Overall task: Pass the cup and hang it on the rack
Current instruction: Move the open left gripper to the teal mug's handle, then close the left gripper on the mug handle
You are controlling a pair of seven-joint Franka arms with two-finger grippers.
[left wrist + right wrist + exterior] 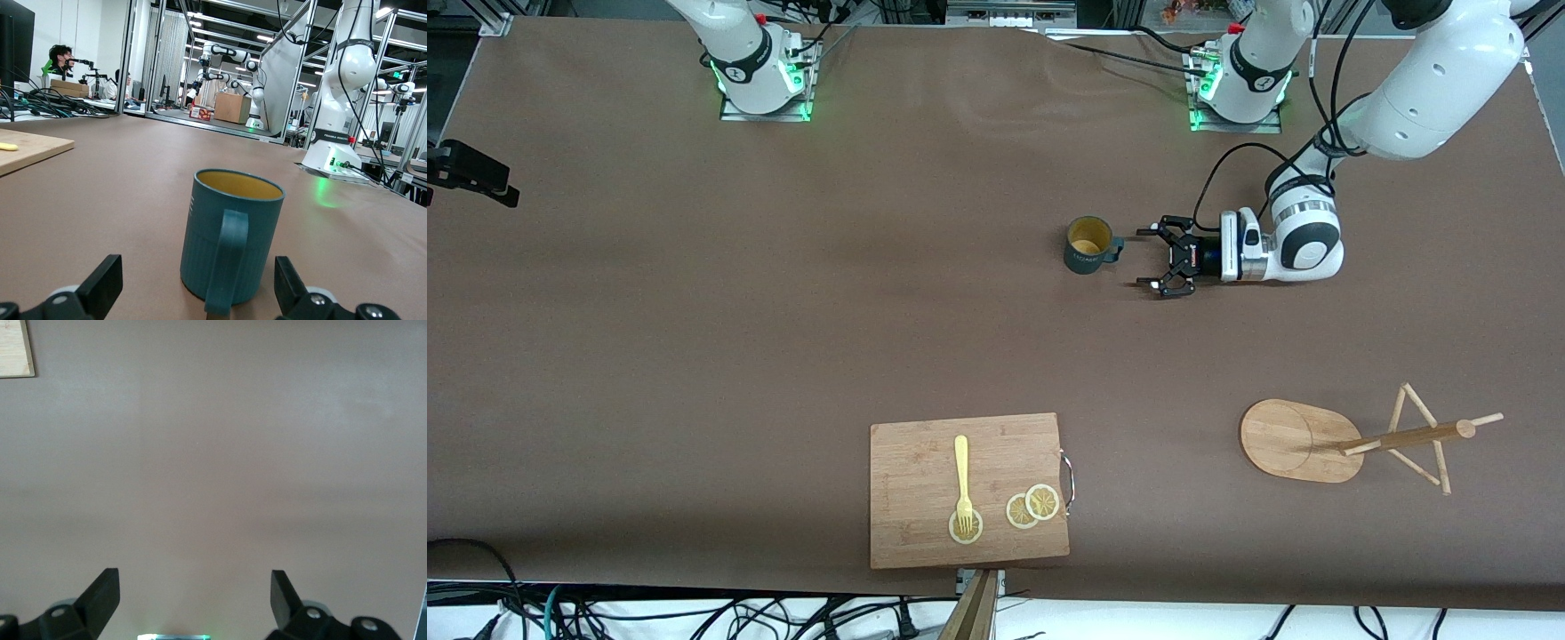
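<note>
Even overhead light, soft shadows, sharp focus throughout

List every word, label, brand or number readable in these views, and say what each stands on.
"FRANKA EMIKA": apparently the small print on the white robot base in the left wrist view; only just legible.
Pale mark on the side of the dark teal-green mug: too small to read.
Round emblems on both white arm bases: symbols, no readable text.
Bamboo cutting board, light bamboo mug tree: no text.
</note>
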